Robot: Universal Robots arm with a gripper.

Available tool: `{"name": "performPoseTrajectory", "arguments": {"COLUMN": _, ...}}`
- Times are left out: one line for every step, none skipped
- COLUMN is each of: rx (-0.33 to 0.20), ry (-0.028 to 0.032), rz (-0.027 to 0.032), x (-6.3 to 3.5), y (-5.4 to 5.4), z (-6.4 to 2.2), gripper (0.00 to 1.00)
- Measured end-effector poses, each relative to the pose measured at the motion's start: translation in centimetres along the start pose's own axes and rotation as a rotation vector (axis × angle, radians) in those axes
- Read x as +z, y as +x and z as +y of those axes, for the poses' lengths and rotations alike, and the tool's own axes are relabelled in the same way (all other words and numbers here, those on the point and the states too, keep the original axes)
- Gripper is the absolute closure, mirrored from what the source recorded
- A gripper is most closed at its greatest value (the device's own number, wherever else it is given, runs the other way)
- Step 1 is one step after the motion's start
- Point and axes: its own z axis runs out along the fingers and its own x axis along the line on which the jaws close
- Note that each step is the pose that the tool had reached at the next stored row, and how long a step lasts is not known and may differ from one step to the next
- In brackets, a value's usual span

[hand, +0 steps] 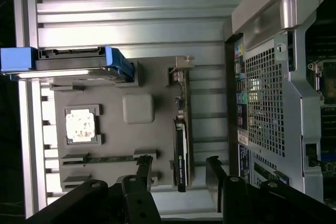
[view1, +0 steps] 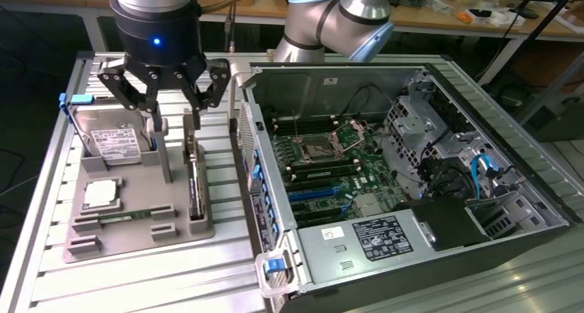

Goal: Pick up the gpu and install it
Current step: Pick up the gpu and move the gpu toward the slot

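We note the claw spread wide, gripping nothing. One finger sits to each side of the graphics card, not touching it. The card stands on edge along the gray tray edge nearest the open computer case — still uninstalled.

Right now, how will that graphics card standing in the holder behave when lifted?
Probably stiff: the card is a thin flat board. Likely light for its length. Standing on edge in the holder, it could tip if nudged sideways.
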Motion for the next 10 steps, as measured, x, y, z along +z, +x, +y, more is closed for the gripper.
{"name": "performPoseTrajectory", "arguments": {"rx": 0.0, "ry": 0.0001, "rz": 0.0001, "x": 0.16, "y": -0.2, "z": -0.08, "gripper": 0.46}}
{"name": "performPoseTrajectory", "arguments": {"rx": 0.0, "ry": 0.0001, "rz": 0.0001, "x": 0.42, "y": -0.4, "z": -0.18, "gripper": 0.46}}
{"name": "performPoseTrajectory", "arguments": {"rx": 0.001, "ry": 0.0, "rz": 0.0, "x": 0.71, "y": -0.5, "z": -0.27, "gripper": 0.46}}
{"name": "performPoseTrajectory", "arguments": {"rx": 0.001, "ry": -0.0006, "rz": -0.0001, "x": 1.06, "y": -0.7, "z": -0.35, "gripper": 0.46}}
{"name": "performPoseTrajectory", "arguments": {"rx": 0.001, "ry": -0.0007, "rz": -0.0001, "x": 1.29, "y": -0.8, "z": -0.36, "gripper": 0.46}}
{"name": "performPoseTrajectory", "arguments": {"rx": 0.001, "ry": -0.0008, "rz": 0.0, "x": 1.49, "y": -0.9, "z": -0.37, "gripper": 0.46}}
{"name": "performPoseTrajectory", "arguments": {"rx": 0.001, "ry": -0.0008, "rz": 0.0, "x": 1.75, "y": -1.1, "z": -0.37, "gripper": 0.46}}
{"name": "performPoseTrajectory", "arguments": {"rx": -0.002, "ry": -0.0007, "rz": 0.0005, "x": 1.94, "y": -1.2, "z": -0.38, "gripper": 0.46}}
{"name": "performPoseTrajectory", "arguments": {"rx": -0.012, "ry": -0.0011, "rz": 0.0016, "x": 2.18, "y": -1.3, "z": -0.38, "gripper": 0.46}}
{"name": "performPoseTrajectory", "arguments": {"rx": -0.023, "ry": -0.0013, "rz": 0.0028, "x": 2.31, "y": -1.4, "z": -0.38, "gripper": 0.46}}
